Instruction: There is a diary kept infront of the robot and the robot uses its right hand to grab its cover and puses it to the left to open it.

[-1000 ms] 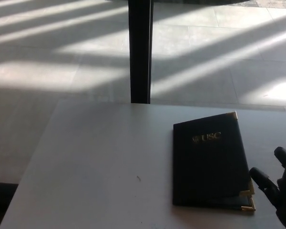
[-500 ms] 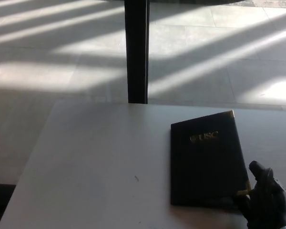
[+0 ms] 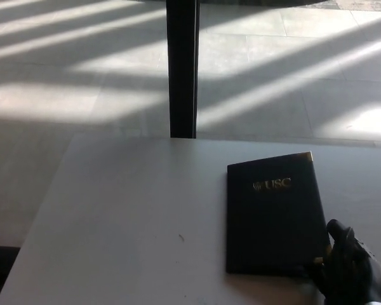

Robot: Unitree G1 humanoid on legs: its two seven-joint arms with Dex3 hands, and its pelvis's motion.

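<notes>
- Right hand (image 3: 346, 270): it sits at the near right corner of the diary (image 3: 274, 216), over the corner's gold fitting. One finger points up along the diary's right edge. Whether the fingers are closed on the cover cannot be determined, because the hand is dark and partly cut off by the picture edge.
- Left hand: not in view.
- Diary: it lies slightly ajar on the desk (image 3: 127, 216), directly to the left of and beyond the hand. The cover faces up with gold "USC" lettering (image 3: 273, 185) toward its far end. A gold corner piece (image 3: 308, 155) shows at the far right corner, well beyond the hand.
- Progress: the reach to the cover edge appears complete. The cover is slightly raised at its right edge; no pages are exposed.
- Remaining, by judgement: secure the cover at its right edge, raise it, and swing it leftward away from the hand until the diary lies open.
- Desk area left of the diary is available to receive the cover.
</notes>
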